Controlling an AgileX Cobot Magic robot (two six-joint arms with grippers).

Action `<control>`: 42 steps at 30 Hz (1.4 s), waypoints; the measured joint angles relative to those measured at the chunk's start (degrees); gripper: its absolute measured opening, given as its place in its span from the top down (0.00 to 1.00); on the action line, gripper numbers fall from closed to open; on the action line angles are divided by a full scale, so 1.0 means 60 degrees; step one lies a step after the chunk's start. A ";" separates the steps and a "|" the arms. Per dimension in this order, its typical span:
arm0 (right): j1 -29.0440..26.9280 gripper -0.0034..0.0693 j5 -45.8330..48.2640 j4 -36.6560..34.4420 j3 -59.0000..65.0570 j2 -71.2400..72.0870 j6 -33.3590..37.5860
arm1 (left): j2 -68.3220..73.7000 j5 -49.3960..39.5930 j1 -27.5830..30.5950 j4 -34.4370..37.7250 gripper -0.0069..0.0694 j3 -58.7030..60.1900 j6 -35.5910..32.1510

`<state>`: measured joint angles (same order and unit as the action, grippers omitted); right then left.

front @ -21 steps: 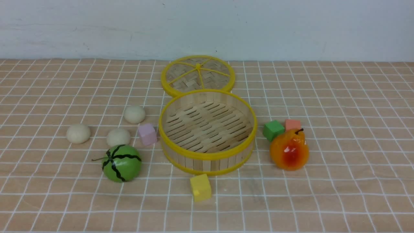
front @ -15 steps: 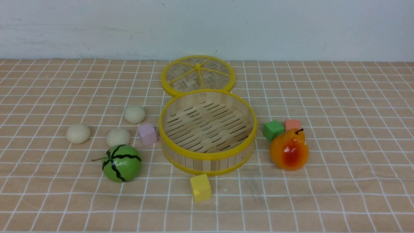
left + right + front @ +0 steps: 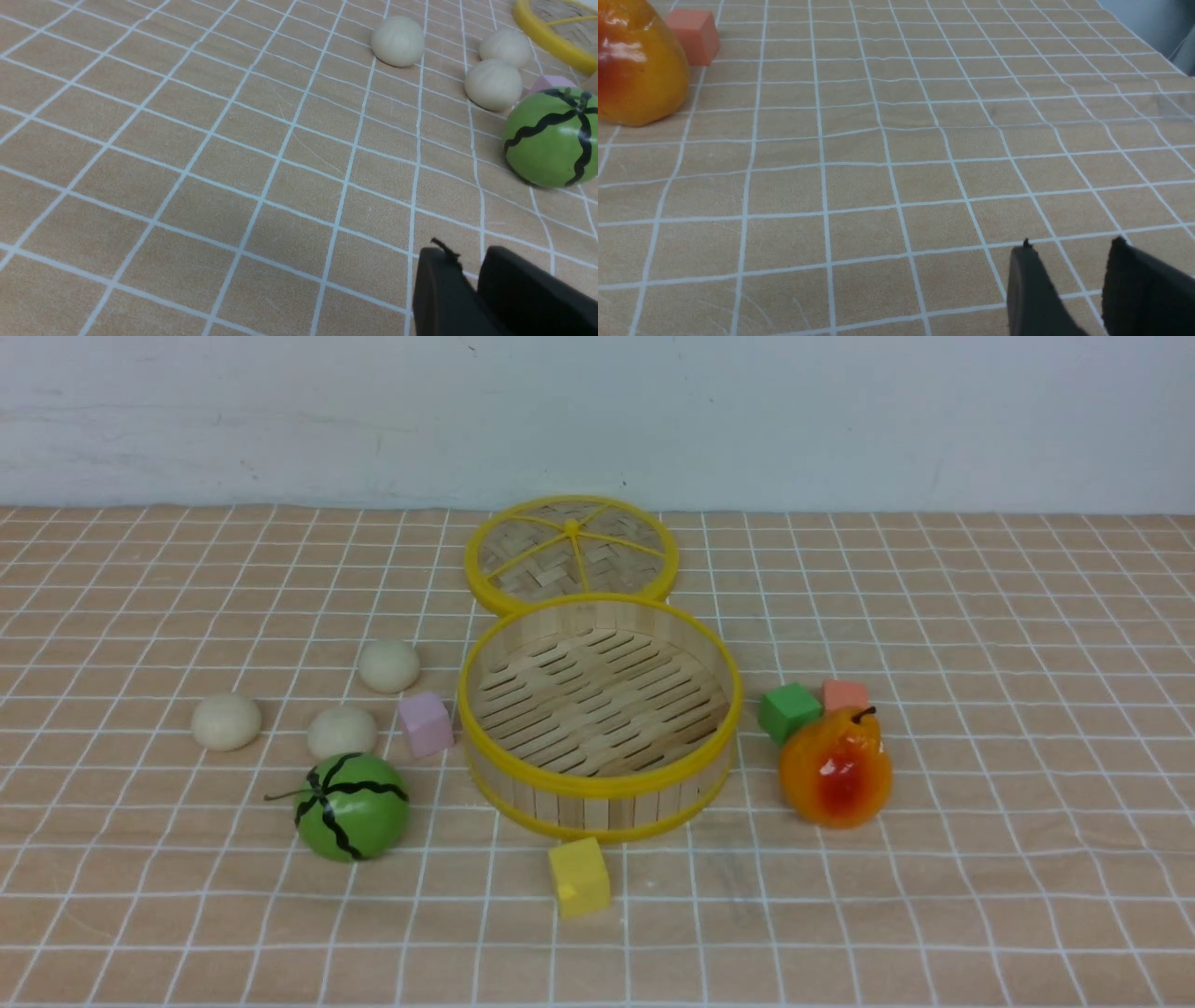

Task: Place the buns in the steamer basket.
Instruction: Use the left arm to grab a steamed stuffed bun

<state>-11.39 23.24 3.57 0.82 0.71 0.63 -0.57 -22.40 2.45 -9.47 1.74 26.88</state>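
The three smooth cream-white dough buns (image 3: pixel 343 732) all lie on the checked tan desk (image 3: pixel 980 896), left of the deep round bamboo-slat steamer basket (image 3: pixel 599 787) with yellow rims. The basket stands empty, so none is loaded yet. The far bun (image 3: pixel 389 665) sits nearest the basket wall, and the outermost bun (image 3: pixel 227 721) lies well apart from it. A small pink cube (image 3: pixel 426 723) lies just beside the basket, between it and the buns. A green black-striped toy melon (image 3: pixel 352 805) sits right in front of the middle bun, close to touching. Behind the basket rests the flat woven lid with yellow spokes (image 3: pixel 569 551), and a yellow cube (image 3: pixel 579 875) lies in front. A green cube (image 3: pixel 789 711), a salmon cube (image 3: pixel 845 694) and an orange-red toy pear (image 3: pixel 836 767) cluster on the right.

The left hand (image 3: pixel 467 261) looks clenched on nothing, its fingers nearly together. The right hand (image 3: pixel 1069 254) is slightly parted and empty, far from the buns.

A round bun would likely roll if a finger clips it off centre. Reaching for the middle bun, the hand could shove the melon or the pink cube. A carried bun could also catch the basket's raised rim and fall outside.

Neither arm shows in the front view, and each wrist view cuts off all but the fingertips. The left wrist view catches only a sliver of the lid.
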 joint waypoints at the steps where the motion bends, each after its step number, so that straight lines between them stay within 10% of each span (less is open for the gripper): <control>1: 0.0000 0.62 0.0000 0.0000 0.0000 0.0000 0.0000 | 0.0000 0.0000 0.0000 -0.0047 0.75 0.0000 0.0000; 26: 0.0000 0.62 0.0000 0.0000 0.0000 0.0000 0.0000 | 0.0000 0.6353 0.0000 0.0913 0.72 -0.0165 0.0983; 42: 0.0000 0.62 0.0000 0.0000 0.0000 0.0000 0.0000 | 0.3969 0.0078 0.0000 0.0943 0.71 -0.6818 0.1001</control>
<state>-11.39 23.24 3.57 0.82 0.71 0.63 23.24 -21.93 2.45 -3.82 -39.17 32.89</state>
